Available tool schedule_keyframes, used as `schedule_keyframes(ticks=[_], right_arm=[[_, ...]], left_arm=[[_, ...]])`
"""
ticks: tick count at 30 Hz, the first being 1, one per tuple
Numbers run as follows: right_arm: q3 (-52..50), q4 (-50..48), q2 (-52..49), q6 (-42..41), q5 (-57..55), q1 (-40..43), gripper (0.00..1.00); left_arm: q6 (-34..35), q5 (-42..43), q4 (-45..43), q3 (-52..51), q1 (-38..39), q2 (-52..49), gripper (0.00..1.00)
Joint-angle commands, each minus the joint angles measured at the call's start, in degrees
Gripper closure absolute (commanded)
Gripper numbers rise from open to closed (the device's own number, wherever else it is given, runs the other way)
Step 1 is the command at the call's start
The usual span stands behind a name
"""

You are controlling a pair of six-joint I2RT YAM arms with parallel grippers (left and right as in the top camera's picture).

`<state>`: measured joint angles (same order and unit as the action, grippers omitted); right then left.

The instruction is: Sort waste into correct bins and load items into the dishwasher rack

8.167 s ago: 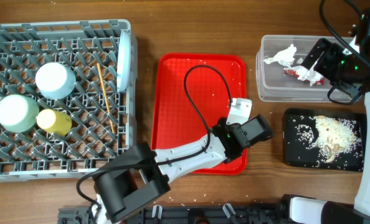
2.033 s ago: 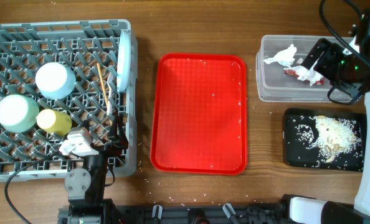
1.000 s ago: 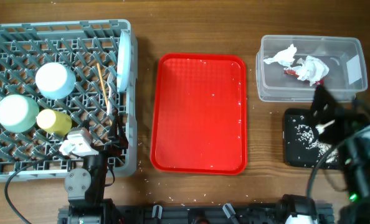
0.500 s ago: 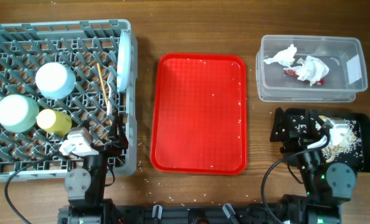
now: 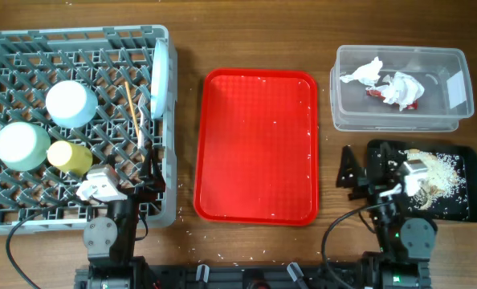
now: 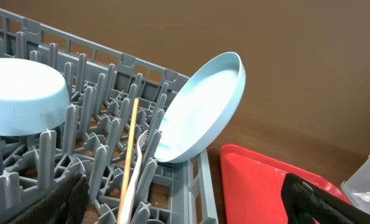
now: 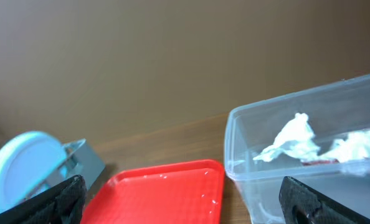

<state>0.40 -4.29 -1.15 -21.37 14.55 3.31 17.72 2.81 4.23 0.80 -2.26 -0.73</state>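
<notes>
As it leans, the plate (image 6: 200, 112) looks pale blue.

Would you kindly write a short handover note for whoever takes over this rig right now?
Left gripper and right gripper: jaws open, holding nothing.
Rack holds the plate on edge, far bowl, near bowl, cup, chopsticks and fork.
Tub holds tissues and wrapper; black tray holds rice.
Done: sorting and loading look finished.
Left: perhaps the stray crumbs on the red tray.
</notes>
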Motion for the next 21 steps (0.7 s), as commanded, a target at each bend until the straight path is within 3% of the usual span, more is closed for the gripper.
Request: schedule_keyframes(ticks=[1,5,21], right_arm=[[-0.13,2.32,0.98,10.97,-2.29,-2.80,0.00],[-0.13,3.56,0.96,16.13,-4.44,-2.86,0.00],[-0.11,4.24,0.96,21.18,-9.18,-2.86,0.00]], left_arm=[[-0.76,-0.98,0.07,-0.48,-0.22,0.57,0.00],[-0.76,-1.01,0.07,-0.48,-0.22,0.57,0.00],[-0.76,-0.98,0.07,-0.48,-0.22,0.57,0.00]])
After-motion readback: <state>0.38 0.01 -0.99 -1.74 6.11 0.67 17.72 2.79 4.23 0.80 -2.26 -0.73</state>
